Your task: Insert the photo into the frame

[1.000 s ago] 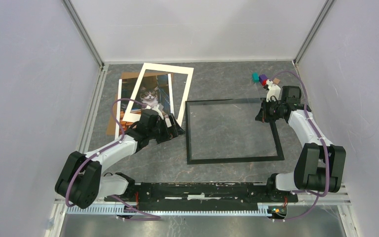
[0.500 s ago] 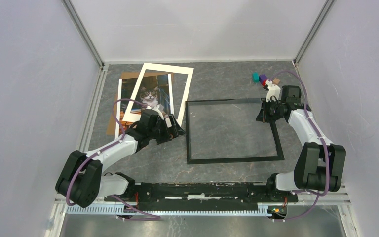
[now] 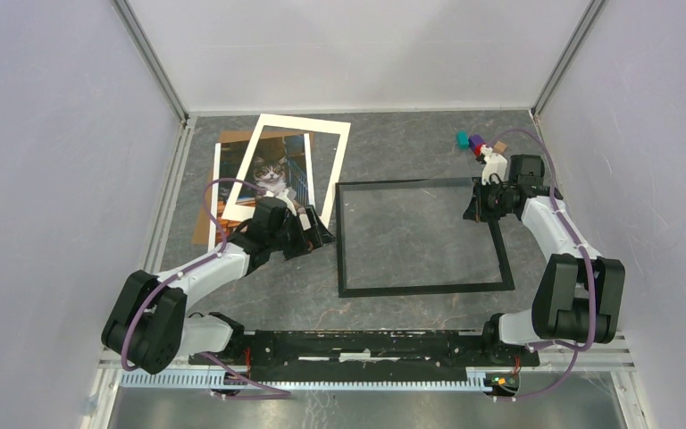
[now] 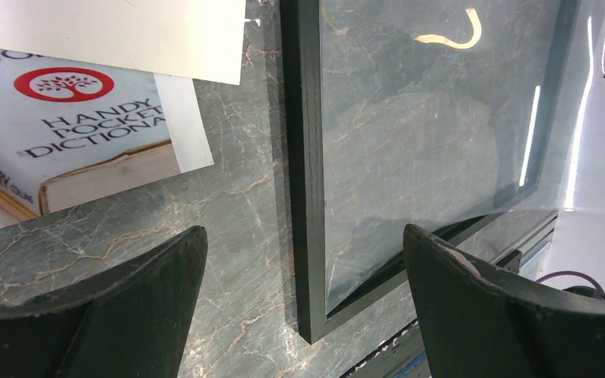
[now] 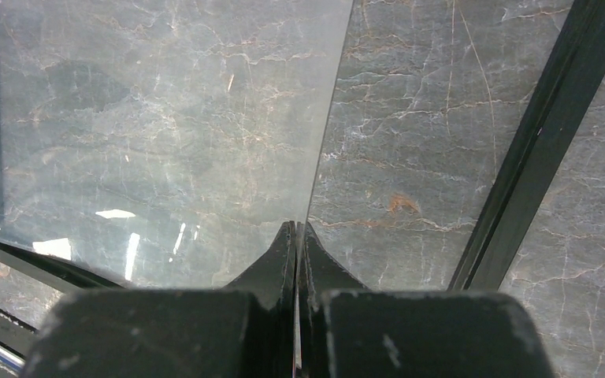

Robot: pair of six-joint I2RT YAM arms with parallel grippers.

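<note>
Grey marbled surface (image 3: 393, 143) beneath it all. Right of centre, lying flat: thin black frame (image 3: 424, 289), grey stone showing through its opening. Slanted across that opening, clear sheet (image 5: 142, 118), raised along its right edge and nipped there by right pincer (image 5: 297, 232), fingers pressed fully together on the thin edge. At far left, white mat (image 3: 326, 170), skewed, laid on top of photo (image 3: 272, 170) and leaving its left and near parts uncovered, cat's face visible through the window. Under both, brown backing board (image 3: 235, 138), peeking out at far and near left. Photo well apart from frame, outside it. Between mat's near right corner and frame's left rail, left pincer (image 4: 303, 236), low over bare stone, spread wide, gripping nothing. Far right: small coloured blocks (image 3: 476, 143), just beyond right pincer.
</note>
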